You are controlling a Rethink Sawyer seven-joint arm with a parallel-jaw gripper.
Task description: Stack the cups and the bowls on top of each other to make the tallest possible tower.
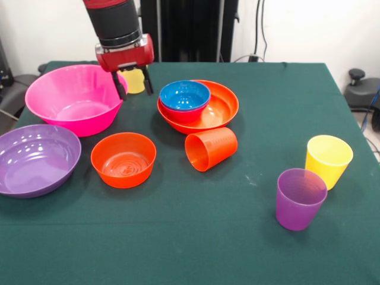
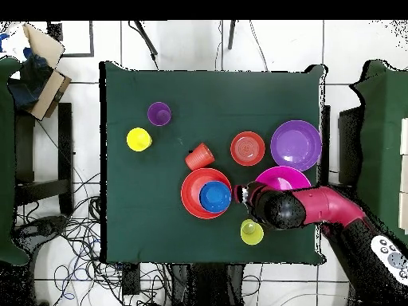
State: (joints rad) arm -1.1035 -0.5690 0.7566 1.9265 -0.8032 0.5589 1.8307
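My gripper (image 1: 132, 86) is open and empty. It hovers between the big pink bowl's (image 1: 74, 98) right rim and a yellow cup (image 1: 135, 81) standing behind it. The pink bowl is empty. The blue bowl (image 1: 184, 96) sits in a red bowl (image 1: 185, 115), both inside the wide orange bowl (image 1: 222, 110). The small orange bowl (image 1: 123, 159) and the purple bowl (image 1: 35, 159) stand apart. The orange cup (image 1: 211, 148) lies on its side. Another yellow cup (image 1: 328, 160) and the purple cup (image 1: 300, 198) stand upright at the front right.
A green cloth (image 1: 178, 243) covers the table. In the overhead view the arm (image 2: 319, 205) reaches over the pink bowl (image 2: 287, 175). Chairs stand beside the table, and a cardboard box (image 2: 44, 60) sits off it.
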